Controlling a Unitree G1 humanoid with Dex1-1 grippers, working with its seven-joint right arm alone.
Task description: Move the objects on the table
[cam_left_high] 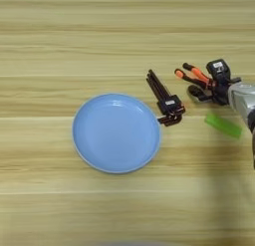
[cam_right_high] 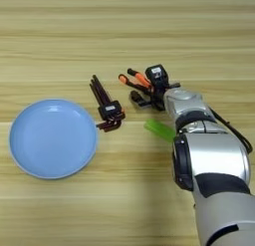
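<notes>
A round light-blue plate (cam_left_high: 117,133) lies empty left of the table's middle. Just off its upper right rim rests the black hex-key set (cam_left_high: 167,103) in its holder, the keys fanning up and left. Further right lie the needle-nose pliers (cam_left_high: 191,75), orange-and-black handles pointing up-left. My right gripper (cam_right_high: 148,93) sits over the pliers' head end, at or touching them, and hides their nose. The silver forearm (cam_right_high: 209,155) comes in from the bottom right.
A small flat green piece (cam_right_high: 159,129) lies on the table (cam_left_high: 124,31) just below the gripper, beside the forearm. Bare wood stretches across the far side and along the near edge.
</notes>
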